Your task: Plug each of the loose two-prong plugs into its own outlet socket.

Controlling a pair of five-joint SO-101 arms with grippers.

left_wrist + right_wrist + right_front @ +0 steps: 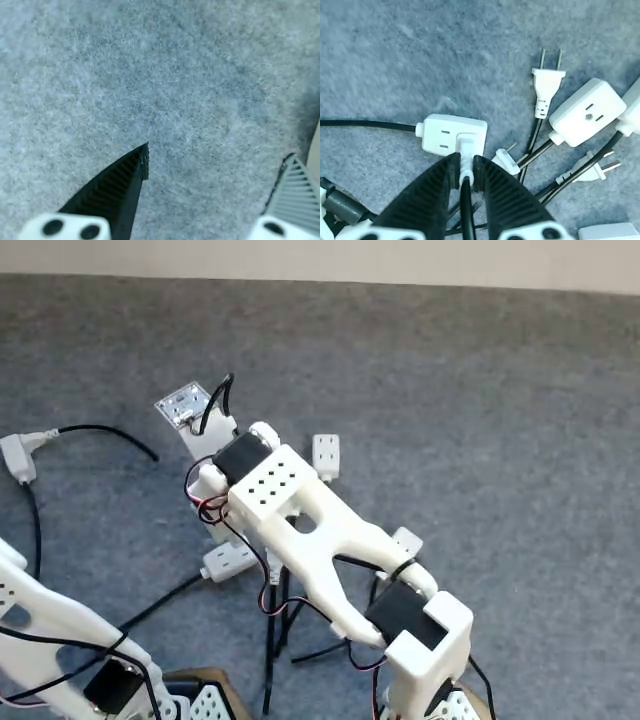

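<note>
Right jaws: clenched on white plug [466, 150] and its black cord [465, 200], the plug pushed against outlet block [451, 134] just beyond the tips. It appears seated or nearly so, so one pairing is judged close to done. Left jaws: released, spread over bare grey carpet [160, 75], nothing between them. Outstanding: loose plug [547, 82] well beyond the right jaws, beside free outlet [586, 112]; second plug [592, 171] off to their side; third plug [504, 161] just beside their tips.
</note>
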